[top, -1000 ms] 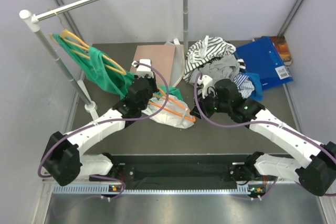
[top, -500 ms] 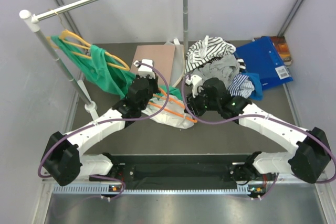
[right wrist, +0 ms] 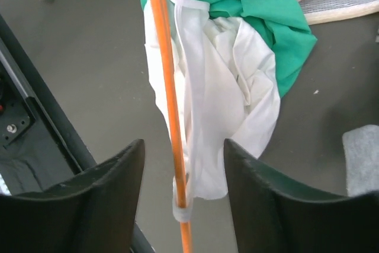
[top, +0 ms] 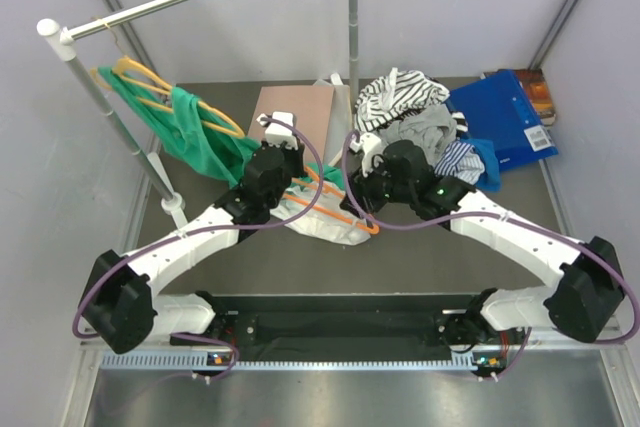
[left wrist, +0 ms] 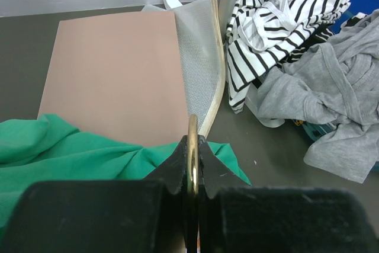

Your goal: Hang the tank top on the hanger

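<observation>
Crumpled thin white tank top point(right wrist: 219, 105) sits bunched mid-frame against the bright orange plastic hanger point(right wrist: 167, 87); left fingers point(left wrist: 173, 170) clamp its hook, right fingers point(right wrist: 89, 205) gape empty.

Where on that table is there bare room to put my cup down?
Bare: the near strip of table between the left arm and right arm, in front of the tank top; also the patch between the blue folder and that right arm. The back is crowded with heaped clothes.
</observation>
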`<state>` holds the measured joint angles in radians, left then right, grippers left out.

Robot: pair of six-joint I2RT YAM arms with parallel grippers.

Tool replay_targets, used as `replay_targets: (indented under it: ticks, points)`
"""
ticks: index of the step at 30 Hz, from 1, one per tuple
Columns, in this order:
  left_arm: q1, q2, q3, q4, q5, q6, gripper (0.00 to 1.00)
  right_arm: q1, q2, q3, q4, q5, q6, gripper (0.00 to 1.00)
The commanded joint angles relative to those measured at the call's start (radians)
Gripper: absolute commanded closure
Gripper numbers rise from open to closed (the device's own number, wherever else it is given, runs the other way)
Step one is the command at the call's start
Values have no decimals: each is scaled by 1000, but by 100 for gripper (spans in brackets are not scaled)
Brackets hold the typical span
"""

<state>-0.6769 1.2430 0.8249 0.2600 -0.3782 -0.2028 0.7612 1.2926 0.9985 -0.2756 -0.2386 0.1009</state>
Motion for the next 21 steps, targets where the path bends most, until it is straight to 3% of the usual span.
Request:
replay_targets:
  ticks: [1,2,5,10,15,16,18,19,21]
  points:
    - [-3,7,60,35,4,-1,100,12,-87,51,-3,24,11,38]
    - [-3,7,60,36,4,-3,100,10,-111,42,-14,25,8,30]
    - [-1,7,60,42,2,-1,100,7,-153,-6,-46,28,-4,23]
    - [-1,-8,59,41,5,16,100,6,-185,-112,-33,1,-6,22]
    - [-1,-28,49,44,24,17,100,6,-170,-141,21,-76,-18,27]
    - [-1,-36,48,45,28,17,100,6,-159,-138,27,-86,-18,30]
    - [-1,-46,40,50,32,17,100,6,-148,-132,36,-122,-26,48]
    - [-1,-51,37,48,35,17,100,6,-145,-132,42,-133,-27,66]
    - [-1,-56,30,48,33,14,100,6,-148,-132,53,-145,-27,90]
